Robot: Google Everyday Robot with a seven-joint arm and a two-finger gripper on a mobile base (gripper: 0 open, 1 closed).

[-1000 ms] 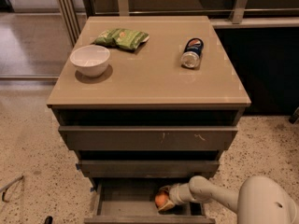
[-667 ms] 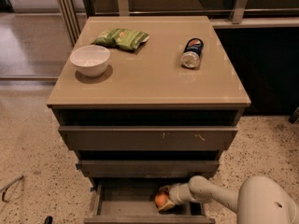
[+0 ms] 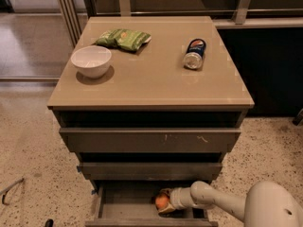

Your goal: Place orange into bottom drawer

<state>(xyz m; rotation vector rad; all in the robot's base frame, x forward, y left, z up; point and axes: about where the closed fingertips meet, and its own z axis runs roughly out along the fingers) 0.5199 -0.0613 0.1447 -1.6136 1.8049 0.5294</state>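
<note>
The orange is small, round and bright, and sits inside the open bottom drawer, right of its middle. My gripper reaches in from the right on a white arm and is around the orange, low in the drawer. The drawer is the lowest of three grey-brown ones and is pulled out; the two above it are pushed in further.
On the cabinet top stand a white bowl at the left, a green snack bag behind it and a can lying on its side at the right. Speckled floor surrounds the cabinet.
</note>
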